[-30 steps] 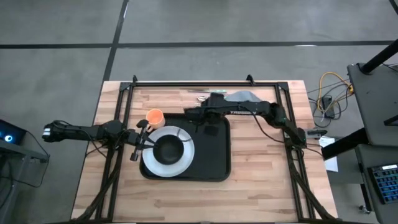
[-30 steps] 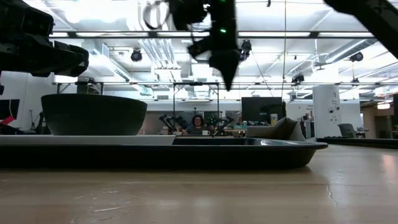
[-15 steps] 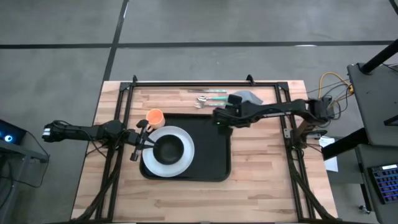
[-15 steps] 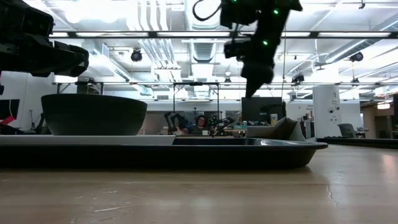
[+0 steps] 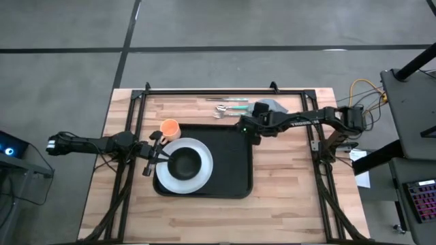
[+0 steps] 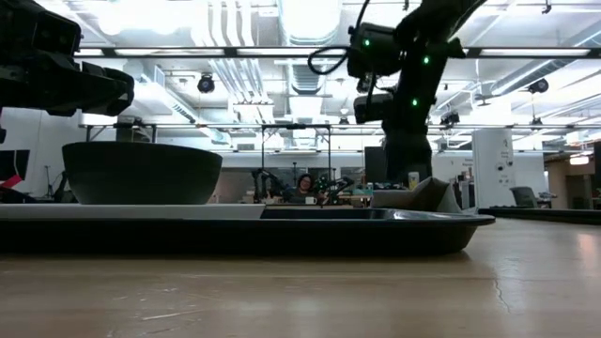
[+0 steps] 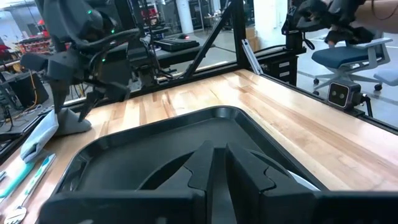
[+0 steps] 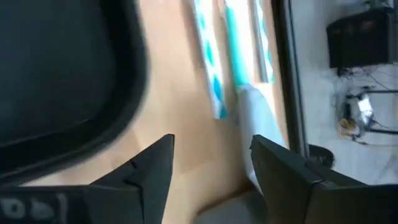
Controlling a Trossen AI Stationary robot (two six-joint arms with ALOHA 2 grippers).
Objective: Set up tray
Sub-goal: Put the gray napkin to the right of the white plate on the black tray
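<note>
Judging handling first: tray (image 5: 231,163) looks stiff, flat, moulded plastic, prob. light but broad, smooth and likely slippery. It sits mid-worktop (image 5: 286,197), long side across. Best hold = low raised rim; bare right-hand rim and corners give a pinchable lip, flat floor gives none. Loaded end would tip if lifted by one side only.

Load: white plate (image 5: 199,178) on tray's left part, overhanging left rim a little; dark bowl (image 5: 184,163) on plate. Breakable, could slide, so keep tray level, move slow.

Right gripper (image 5: 249,130) hovers over tray's far right corner; wrist view shows jaws spread, nothing between them, rim just beside. Left gripper (image 5: 151,160) waits at plate's left edge; jaws appear pressed together in its wrist view, gripping nothing.

Edges / room:
- orange cup (image 5: 169,127) just beside tray's far left corner.
- cutlery (image 5: 228,107) w/ teal handles and grey cloth (image 5: 269,105) lie beyond far rim, near right gripper.
- near side and right side of worktop open; black frame rails limit far edge and both sides.
</note>
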